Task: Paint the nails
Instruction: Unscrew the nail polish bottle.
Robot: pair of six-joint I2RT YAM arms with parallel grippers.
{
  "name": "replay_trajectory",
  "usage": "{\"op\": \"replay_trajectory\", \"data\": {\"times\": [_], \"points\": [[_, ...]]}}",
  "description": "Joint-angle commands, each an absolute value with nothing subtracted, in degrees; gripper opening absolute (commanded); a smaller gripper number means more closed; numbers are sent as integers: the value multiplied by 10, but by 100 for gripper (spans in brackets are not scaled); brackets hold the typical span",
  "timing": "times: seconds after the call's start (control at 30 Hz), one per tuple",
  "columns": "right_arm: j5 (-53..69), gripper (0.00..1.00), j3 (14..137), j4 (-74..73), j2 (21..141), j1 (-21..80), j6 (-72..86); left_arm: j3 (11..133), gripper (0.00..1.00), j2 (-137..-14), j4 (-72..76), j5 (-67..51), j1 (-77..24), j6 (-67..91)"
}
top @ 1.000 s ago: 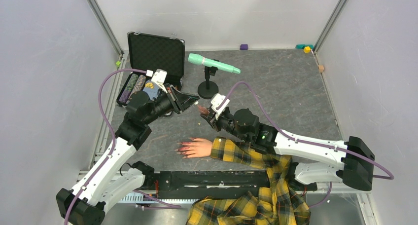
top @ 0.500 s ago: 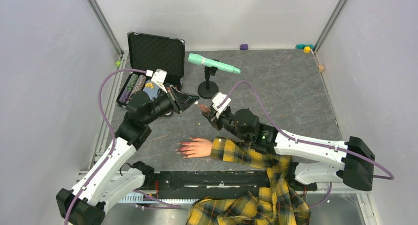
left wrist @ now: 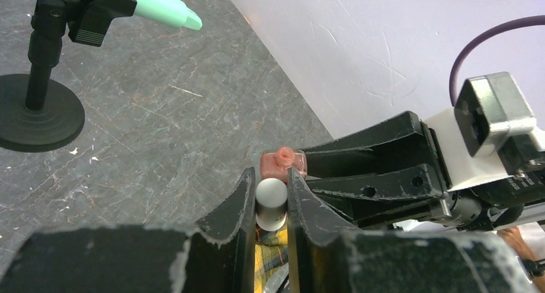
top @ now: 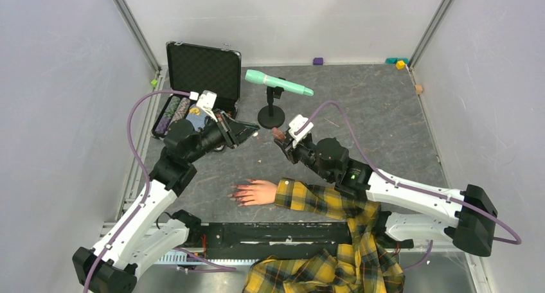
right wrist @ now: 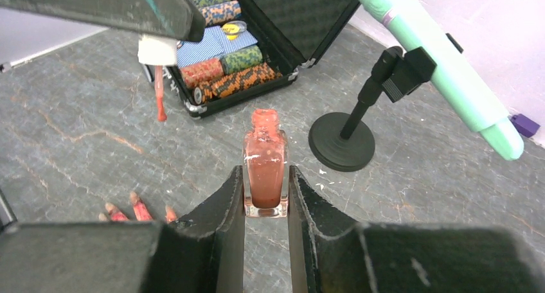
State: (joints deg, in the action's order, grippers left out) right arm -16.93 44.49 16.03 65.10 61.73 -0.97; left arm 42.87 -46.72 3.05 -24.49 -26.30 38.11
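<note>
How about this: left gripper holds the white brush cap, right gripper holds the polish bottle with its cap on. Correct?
No: the polish bottle in the right gripper is open, neck bare, per the right wrist view. The left gripper does hold the white brush cap.

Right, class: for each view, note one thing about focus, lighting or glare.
Top external view: even, soft light, faint shadows, the microphone stand sharp. Left wrist view: the wall is bright, the left gripper's fingers look soft. Right wrist view: the polish bottle is crisp with small highlights, the right gripper's fingers blurred.
</note>
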Motion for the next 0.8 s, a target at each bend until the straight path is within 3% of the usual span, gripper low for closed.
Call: {"op": "replay_trajectory", "data": {"times": [0.0,0.2,0.77], "points": [[-101,0,446,140,637,610,-46,439,2,-454,35,-239,-260,376],[-2,0,471,103,659,611,-74,439,2,-454,33,-238,-259,376],[-34,0,467,160,667,621,-54,436,2,-464,44,-253,-260,384]]}}
